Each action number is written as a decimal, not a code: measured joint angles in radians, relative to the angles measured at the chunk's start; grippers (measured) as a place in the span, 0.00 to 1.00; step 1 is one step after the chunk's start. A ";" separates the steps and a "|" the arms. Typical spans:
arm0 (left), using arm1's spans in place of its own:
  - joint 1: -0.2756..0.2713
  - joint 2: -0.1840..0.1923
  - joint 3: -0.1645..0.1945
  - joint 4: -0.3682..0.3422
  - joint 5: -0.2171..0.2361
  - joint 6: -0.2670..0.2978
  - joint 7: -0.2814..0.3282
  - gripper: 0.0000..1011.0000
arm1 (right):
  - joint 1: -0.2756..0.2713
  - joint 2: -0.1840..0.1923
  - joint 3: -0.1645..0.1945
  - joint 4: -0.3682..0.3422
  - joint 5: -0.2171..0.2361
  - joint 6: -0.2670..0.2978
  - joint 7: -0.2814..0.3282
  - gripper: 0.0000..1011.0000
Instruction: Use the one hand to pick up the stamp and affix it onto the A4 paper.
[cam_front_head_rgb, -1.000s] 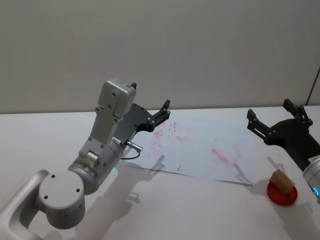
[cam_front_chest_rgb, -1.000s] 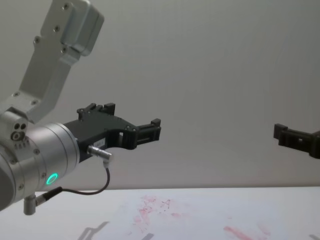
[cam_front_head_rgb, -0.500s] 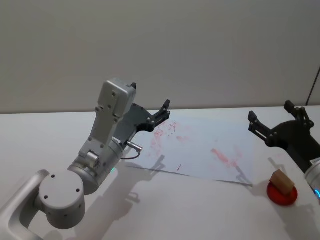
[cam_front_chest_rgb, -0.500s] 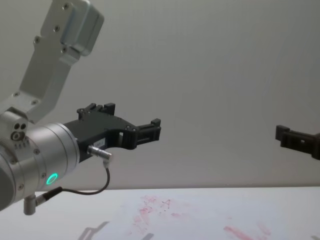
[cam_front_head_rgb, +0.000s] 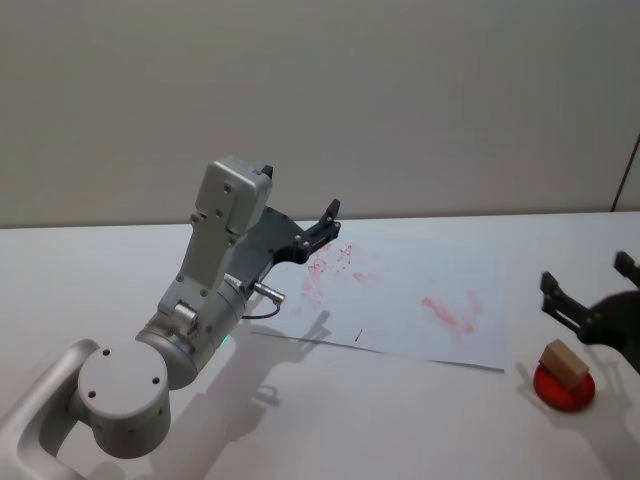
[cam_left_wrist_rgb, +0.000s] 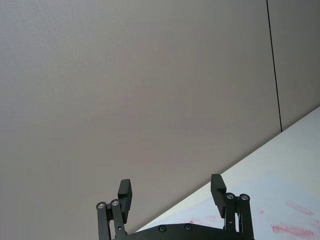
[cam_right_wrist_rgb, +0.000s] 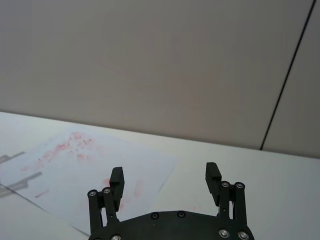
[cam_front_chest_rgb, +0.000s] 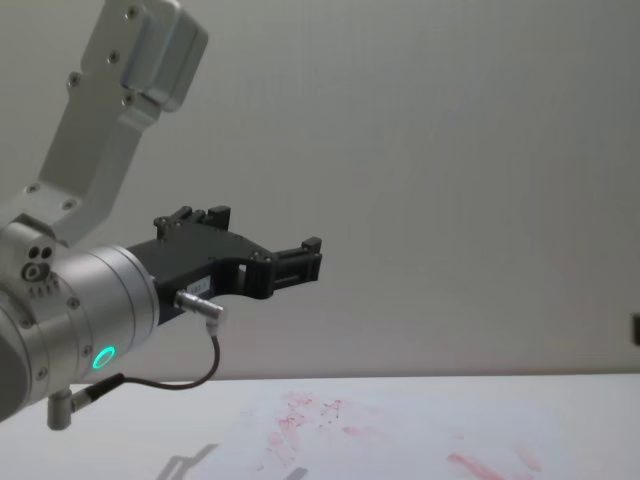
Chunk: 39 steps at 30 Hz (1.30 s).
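Hovering at stamp's 12 o'clock, right gripper wide open, empty: pick-up step; next descend, clamp. Left gripper idle, open, empty, at A4 paper's 10 o'clock.

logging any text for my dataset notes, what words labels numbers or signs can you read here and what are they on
No text here is legible.
Red ink marks on the white A4 paper sheet: smudges and stamp prints, too blurred to read.
Small pale patch on the side of the black left gripper: too small to read.
Light-brown wooden block stamp and the round red ink pad under it: no markings visible.
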 joint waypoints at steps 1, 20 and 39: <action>0.000 0.000 0.000 0.000 0.000 0.000 0.000 0.99 | -0.012 0.008 0.005 -0.007 0.003 0.004 -0.005 0.99; 0.000 0.000 0.000 0.000 0.000 0.000 0.000 0.99 | -0.109 0.090 0.044 -0.062 0.041 0.166 -0.018 0.99; 0.000 0.000 0.000 0.000 0.000 0.000 0.000 0.99 | -0.051 0.078 0.025 -0.012 -0.021 0.317 0.049 0.99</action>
